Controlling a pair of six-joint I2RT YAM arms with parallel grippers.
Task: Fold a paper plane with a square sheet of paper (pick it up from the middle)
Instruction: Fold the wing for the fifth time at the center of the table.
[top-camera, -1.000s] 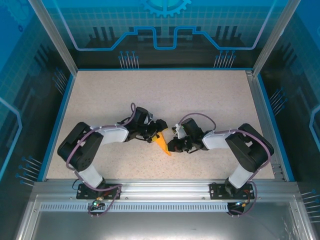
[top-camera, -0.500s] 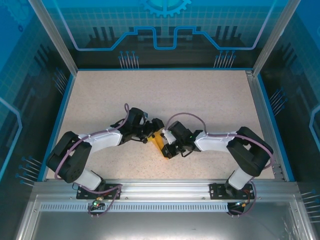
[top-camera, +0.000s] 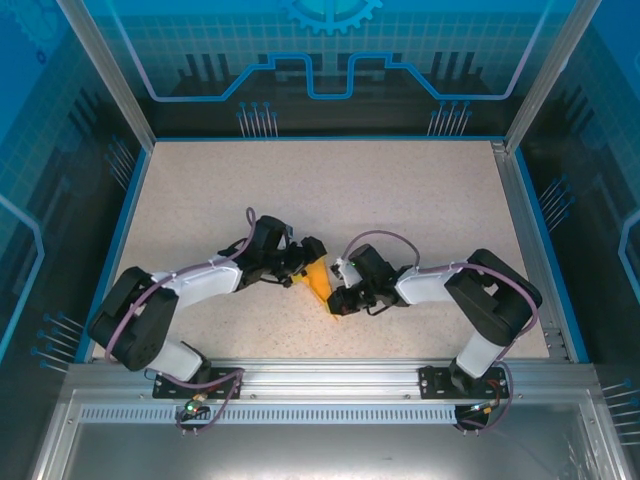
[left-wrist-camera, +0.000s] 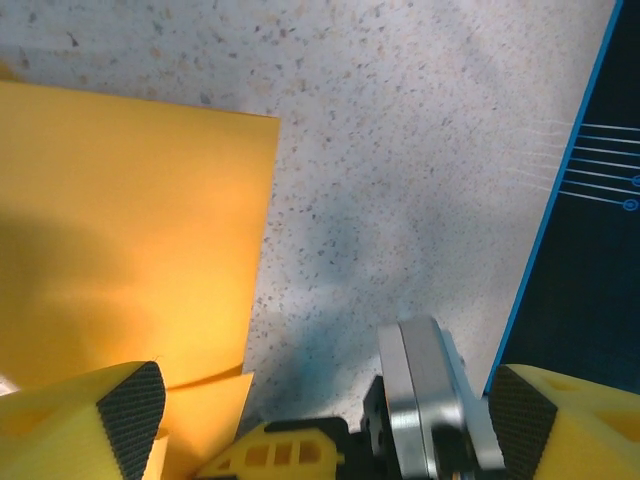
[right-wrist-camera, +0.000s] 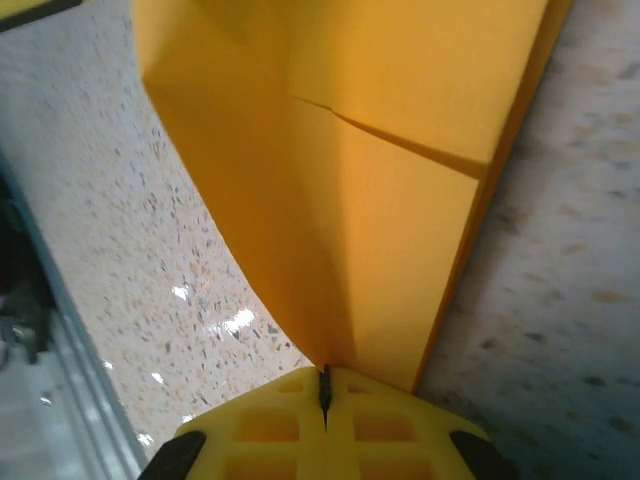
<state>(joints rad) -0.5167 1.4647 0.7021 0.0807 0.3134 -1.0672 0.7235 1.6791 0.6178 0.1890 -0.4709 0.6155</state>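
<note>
The right hand (right-wrist-camera: 325, 400) is seen closed, its two yellow fingers (right-wrist-camera: 260, 440) pressed together, and one end of the paper plane (right-wrist-camera: 390, 160) is pinched in the seam between them. From that grip the orange-yellow paper is spread away from the wrist camera, and a slanting crease and an overlapping layer are shown on its face. Beside it the speckled desk (right-wrist-camera: 560, 300) is seen. In the top view the right hand (top-camera: 338, 296) is placed at the near end of the paper plane (top-camera: 320, 278), which is found near the middle of the desk (top-camera: 400, 200), somewhat toward the near edge, between the two hands.

The left hand (left-wrist-camera: 325, 415) is seen open, its jaws set wide apart with nothing gripped between them. One black-padded finger (left-wrist-camera: 128, 412) is seen over the near edge of the paper plane (left-wrist-camera: 120, 230), though contact cannot be judged; the other finger (left-wrist-camera: 525, 418) is seen over the blue border and the dark area at the desk's edge. A straight edge and a square corner of the paper are shown against the desk, and a blue border (left-wrist-camera: 555, 240) is seen beyond. In the top view the left hand (top-camera: 303, 264) is set at the far left side of the paper, facing the right hand across it, and the left arm (top-camera: 200, 280) and right arm (top-camera: 440, 280) are bent inward toward the centre.
</note>
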